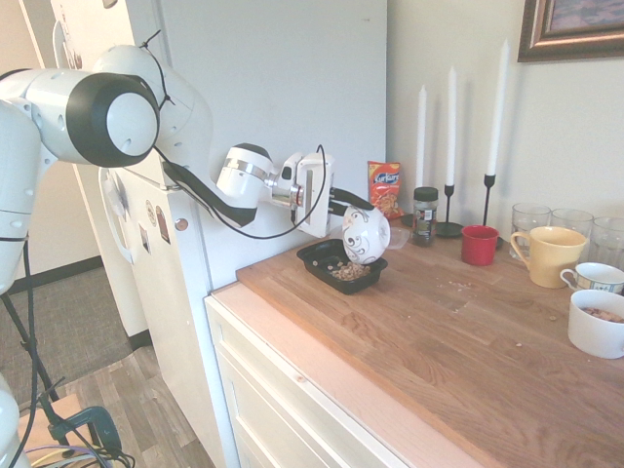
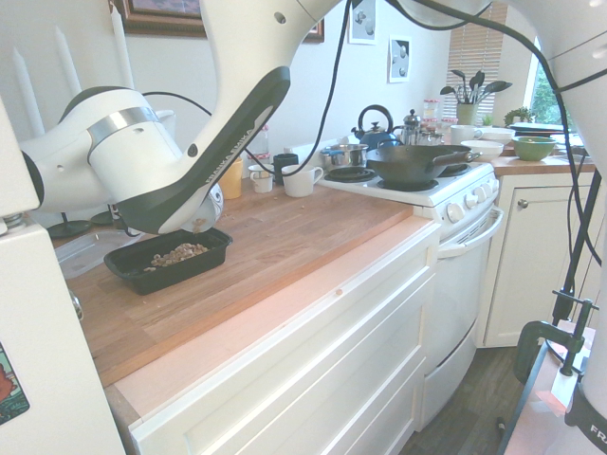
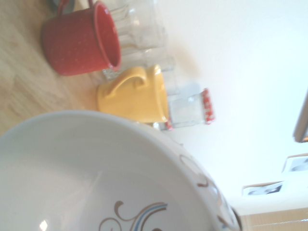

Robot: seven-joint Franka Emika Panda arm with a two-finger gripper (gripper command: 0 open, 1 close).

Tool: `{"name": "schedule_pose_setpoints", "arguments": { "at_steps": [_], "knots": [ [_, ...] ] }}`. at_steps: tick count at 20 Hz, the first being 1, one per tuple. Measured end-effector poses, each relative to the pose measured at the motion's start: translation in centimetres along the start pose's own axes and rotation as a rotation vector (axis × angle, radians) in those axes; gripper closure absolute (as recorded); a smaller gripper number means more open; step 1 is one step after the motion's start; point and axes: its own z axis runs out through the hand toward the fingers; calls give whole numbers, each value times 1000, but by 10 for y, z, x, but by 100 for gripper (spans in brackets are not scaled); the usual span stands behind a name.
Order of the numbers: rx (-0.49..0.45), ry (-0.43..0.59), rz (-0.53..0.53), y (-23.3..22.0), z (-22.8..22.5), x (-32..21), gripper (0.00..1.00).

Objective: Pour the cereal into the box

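The cereal (image 1: 348, 272) now lies as a small tan heap inside the box (image 1: 316, 256), the black tray standing on the table (image 1: 429, 331) near its back corner at the refrigerator (image 1: 292, 88) end, a little in from the front edge. The second exterior view shows the same heap spread over the middle of the tray floor. Directly above the tray hangs the white bowl (image 1: 367, 234), tipped almost onto its side with its mouth toward the tray; the wrist view shows the bowl's inside bare, only its scroll pattern visible, so the bowl looks emptied.

The tool (image 1: 341, 209) is pressed together, pinching the rim of the bowl, with the arm reaching in roughly level from the refrigerator side.

In my judgement the pouring step is at its end: the contents are in the tray and nothing can be seen falling. The next move calls for turning the bowl back upright, lifting it clear of the tray's rim, and setting it down on a bare part of the table without knocking the tray.

Further along the back of the table stand a red mug (image 1: 479, 245), a yellow mug (image 1: 546, 255) and three white candles (image 1: 451, 107), well apart from the tray.
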Motion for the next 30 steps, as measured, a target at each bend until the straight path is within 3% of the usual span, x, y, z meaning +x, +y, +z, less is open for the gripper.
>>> {"name": "schedule_pose_setpoints", "arguments": {
  "at_steps": [10, 16, 19, 24, 30],
  "knots": [
    [-64, 95, -2, 9, -15, -11, 100],
    [-83, 84, 2, 12, -18, -16, 100],
    [-66, -35, 63, 27, -19, 3, 100],
    [35, -258, 210, 84, -14, 87, 100],
    [178, -603, 352, 160, 109, 117, 100]
  ]
}}
